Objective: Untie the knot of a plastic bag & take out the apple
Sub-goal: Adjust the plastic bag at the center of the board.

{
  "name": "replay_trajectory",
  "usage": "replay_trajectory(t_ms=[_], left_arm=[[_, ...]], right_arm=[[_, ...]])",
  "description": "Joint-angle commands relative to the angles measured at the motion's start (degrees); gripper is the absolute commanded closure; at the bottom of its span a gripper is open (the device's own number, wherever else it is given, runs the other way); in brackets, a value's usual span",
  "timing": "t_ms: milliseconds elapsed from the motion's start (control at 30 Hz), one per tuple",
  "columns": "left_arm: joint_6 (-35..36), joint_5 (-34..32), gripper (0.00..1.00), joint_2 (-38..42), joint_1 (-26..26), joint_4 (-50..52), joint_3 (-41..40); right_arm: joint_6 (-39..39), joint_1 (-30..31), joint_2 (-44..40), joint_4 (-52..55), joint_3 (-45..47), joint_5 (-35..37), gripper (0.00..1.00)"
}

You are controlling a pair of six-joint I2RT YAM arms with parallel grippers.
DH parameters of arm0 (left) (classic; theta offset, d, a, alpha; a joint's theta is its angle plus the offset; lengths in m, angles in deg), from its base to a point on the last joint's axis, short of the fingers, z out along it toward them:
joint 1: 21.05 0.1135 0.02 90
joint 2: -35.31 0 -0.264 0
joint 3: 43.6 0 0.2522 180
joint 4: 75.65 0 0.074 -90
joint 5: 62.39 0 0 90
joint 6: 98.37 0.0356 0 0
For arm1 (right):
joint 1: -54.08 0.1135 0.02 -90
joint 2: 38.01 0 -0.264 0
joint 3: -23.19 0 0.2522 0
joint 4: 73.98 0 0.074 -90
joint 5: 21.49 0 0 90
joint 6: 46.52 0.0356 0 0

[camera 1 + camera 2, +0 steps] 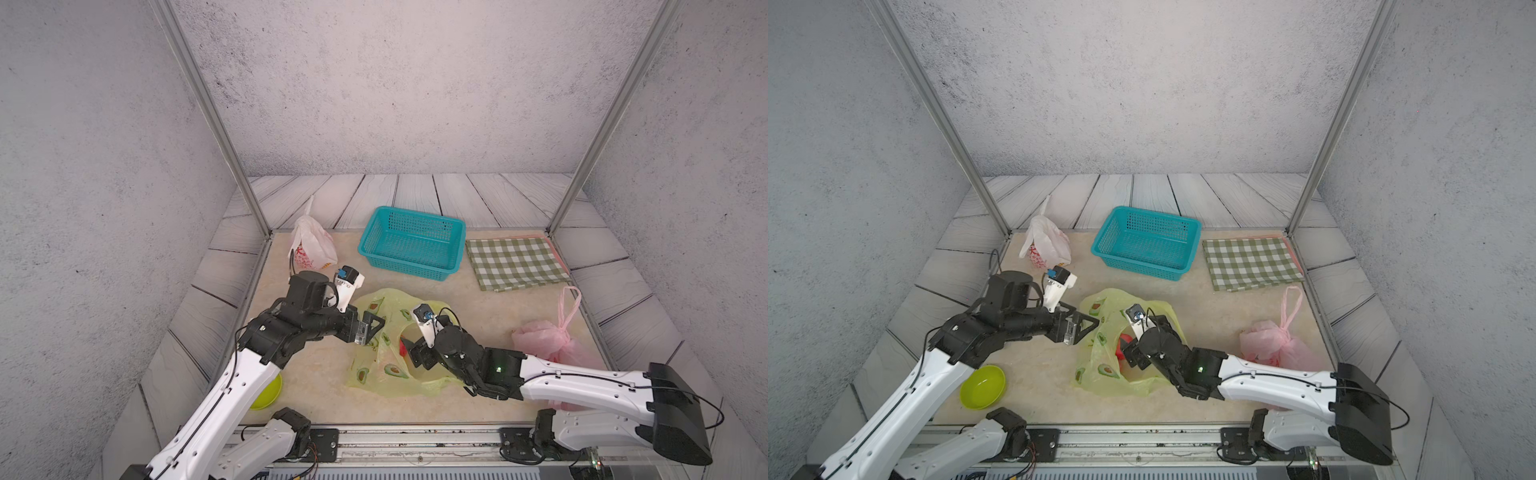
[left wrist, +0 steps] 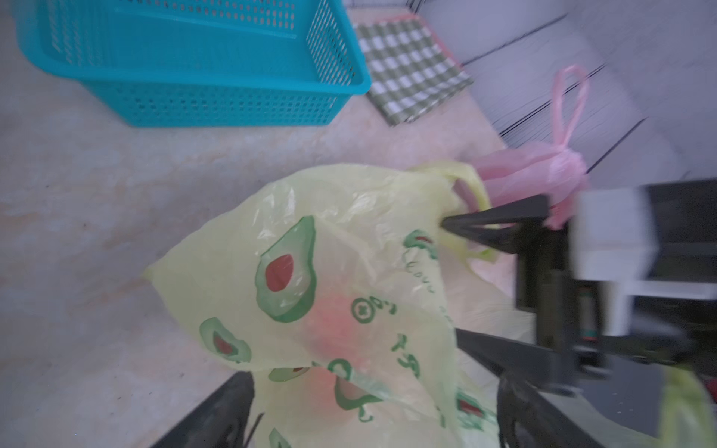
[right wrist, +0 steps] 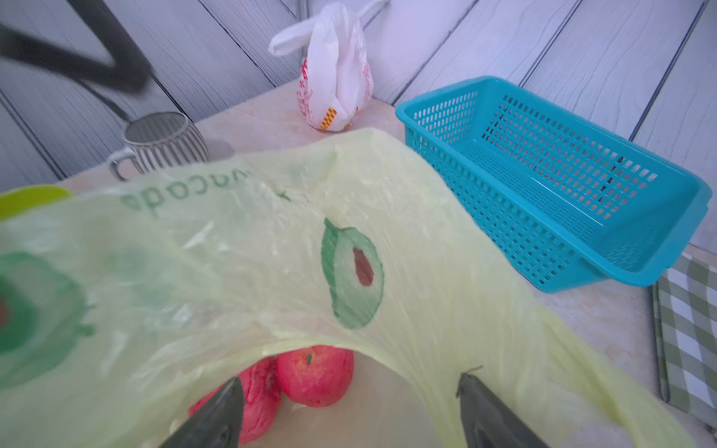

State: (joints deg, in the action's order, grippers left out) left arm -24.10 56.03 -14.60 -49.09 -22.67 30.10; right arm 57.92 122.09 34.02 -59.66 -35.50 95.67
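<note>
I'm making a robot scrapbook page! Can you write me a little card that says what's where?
yellow bag: lying down, mouth open
apple: inside the bag, near its mouth
right end effector: open, pointed at the apple
left end effector: open, at the bag's edge
basket: empty, behind the bag
pink bag: knotted shut
white bag: far left corner

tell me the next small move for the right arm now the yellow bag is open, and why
Probably ease the right end effector forward into the mouth of the yellow bag until its open jaws straddle the apple. The bag already gapes, the apple lies just past the fingertips, and nothing sits between the jaws yet.
</note>
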Motion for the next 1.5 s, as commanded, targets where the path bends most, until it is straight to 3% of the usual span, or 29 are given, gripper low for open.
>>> replay_trajectory(t_ms=[0,167,300,433,567,667,767,800,900,1033,1133,1267,1367,1467], left_arm=[[-13.01,6.39,0.01,5.22,-1.61,-9.18,-2.34],[-26.70,7.91,0.01,10.19,-6.42,-10.81,-10.24],[-34.45,-0.21,0.01,17.86,-13.97,-12.44,-21.46],[-40.68,-5.84,0.01,24.92,-20.67,-16.68,-32.06],[-43.34,-13.80,0.01,28.35,-27.27,-14.86,-36.59],[-44.29,-16.98,0.01,27.87,-28.09,-14.77,-39.92],[-42.02,-25.08,0.01,26.03,-27.96,-15.01,-42.17],[-40.09,-27.42,0.05,25.08,-27.78,-15.05,-42.03],[-34.31,-30.41,0.36,18.54,-24.82,-14.45,-39.20],[-26.98,-29.37,0.97,5.15,-20.46,-14.93,-32.34],[-21.45,-31.21,1.00,-3.53,-18.00,-14.71,-26.24],[-14.75,-30.88,1.00,-11.59,-12.63,-15.66,-19.01],[-10.51,-28.22,1.00,-15.87,-9.95,-19.10,-16.01],[-8.89,-24.86,1.00,-20.98,-8.55,-20.88,-12.01]], right_arm=[[2.46,-0.07,4.01,3.82,-2.94,3.66,0.16],[3.05,-0.49,9.91,2.58,-5.04,-4.32,0.20],[0.90,-0.76,14.09,0.14,-6.66,-17.68,0.16],[5.32,-3.37,18.54,-1.45,-9.71,-24.01,0.13],[9.51,-7.65,21.53,-4.78,-13.18,-21.97,0.13],[10.60,-10.34,21.19,-9.77,-13.78,-16.99,0.16],[10.10,-12.40,19.15,-9.65,-14.81,-13.66,0.17],[9.79,-12.83,18.07,-9.19,-14.60,-12.93,0.17],[8.05,-13.74,13.18,-7.82,-11.81,-11.09,0.18],[7.29,-14.09,3.63,-5.07,-4.01,-9.16,0.19],[10.07,-13.98,-5.60,-2.94,4.36,-10.60,0.21],[15.98,-13.33,-15.63,-5.97,16.52,-20.22,0.27],[19.41,-8.41,-15.11,-9.91,20.01,-21.35,0.27],[19.85,-0.80,-7.00,-14.71,17.17,-19.69,0.28]])
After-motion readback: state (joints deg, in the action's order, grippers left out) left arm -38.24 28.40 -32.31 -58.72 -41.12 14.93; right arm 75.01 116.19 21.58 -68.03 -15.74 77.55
